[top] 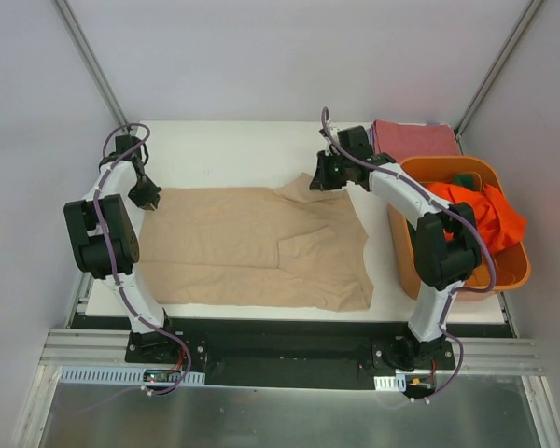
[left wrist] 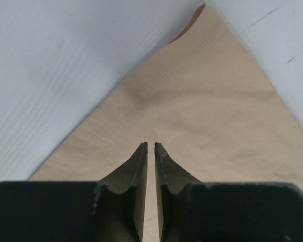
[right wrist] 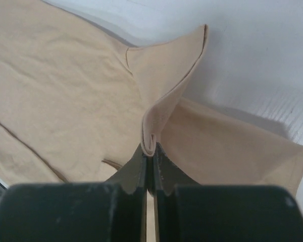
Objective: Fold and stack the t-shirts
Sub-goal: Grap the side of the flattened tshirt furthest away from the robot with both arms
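A beige t-shirt (top: 252, 247) lies spread flat on the white table. My left gripper (top: 147, 196) is a little above its far left corner. In the left wrist view the gripper (left wrist: 150, 143) is shut to a thin slit, tips just above the flat beige cloth (left wrist: 202, 111); no cloth is pinched. My right gripper (top: 317, 177) is at the shirt's far right edge. In the right wrist view it (right wrist: 150, 148) is shut on a raised fold of the beige shirt (right wrist: 65, 91). A folded dusty red shirt (top: 413, 140) lies at the far right.
An orange plastic tub (top: 403, 257) stands along the table's right side, holding a bright orange shirt (top: 490, 219) and a bit of dark green cloth (top: 465, 179). Grey walls enclose the table on three sides.
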Robot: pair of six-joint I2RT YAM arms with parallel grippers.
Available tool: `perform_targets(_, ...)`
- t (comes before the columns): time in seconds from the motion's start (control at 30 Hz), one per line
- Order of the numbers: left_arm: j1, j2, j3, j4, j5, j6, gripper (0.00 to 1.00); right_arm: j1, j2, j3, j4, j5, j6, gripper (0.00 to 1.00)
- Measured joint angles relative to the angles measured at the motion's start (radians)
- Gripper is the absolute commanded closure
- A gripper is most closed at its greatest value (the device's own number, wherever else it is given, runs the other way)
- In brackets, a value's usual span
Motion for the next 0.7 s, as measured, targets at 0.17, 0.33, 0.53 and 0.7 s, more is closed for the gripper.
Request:
perform_targets(0.17, 0.001, 0.053, 0.085, -0.004, -0.013, 0.001, 0.38, 0.0, 0.003, 0.009, -0.016, 0.002, -0.016, 1.0)
perform_targets(0.33, 0.001, 0.204, 0.285, 0.01, -0.026, -0.004, 0.42, 0.0, 0.007, 0.026, -0.018, 0.0, -0.021, 1.0)
perform_targets(0.53, 0.001, 0.402, 0.48, 0.0, -0.029, 0.0, 0.48, 0.0, 0.016, 0.026, -0.022, 0.001, -0.031, 1.0)
perform_targets(0.7, 0.001, 0.435, 0.499, -0.031, -0.042, 0.002, 0.66, 0.0, 0.017, 0.026, -0.025, 0.0, -0.033, 1.0)
